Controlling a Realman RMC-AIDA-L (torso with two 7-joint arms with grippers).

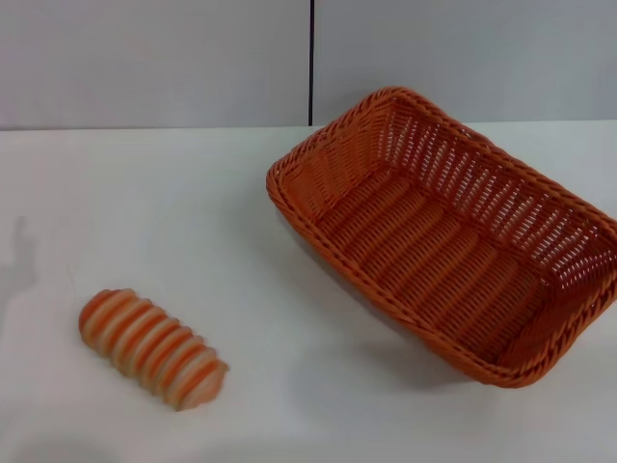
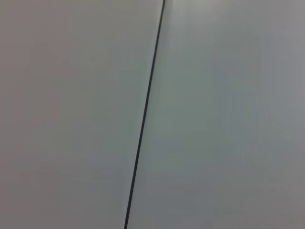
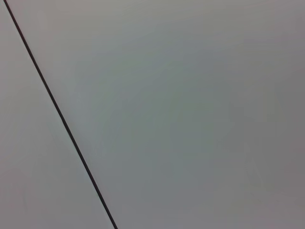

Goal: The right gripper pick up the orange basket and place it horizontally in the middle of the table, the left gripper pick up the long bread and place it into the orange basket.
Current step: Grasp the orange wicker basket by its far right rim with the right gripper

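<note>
In the head view the orange basket [image 1: 453,236] rests on the white table [image 1: 145,203] at the right, set at a slant, its open-weave inside holding nothing. The long bread [image 1: 151,348], a small loaf striped orange and cream, lies on the table at the front left, well apart from the basket. Neither gripper shows in any view. Both wrist views show only a plain grey wall with a thin dark seam [image 2: 145,112] [image 3: 59,114].
A grey wall with a vertical dark seam [image 1: 311,63] stands behind the table's far edge. A faint shadow [image 1: 17,265] falls on the table at the far left. Bare tabletop lies between bread and basket.
</note>
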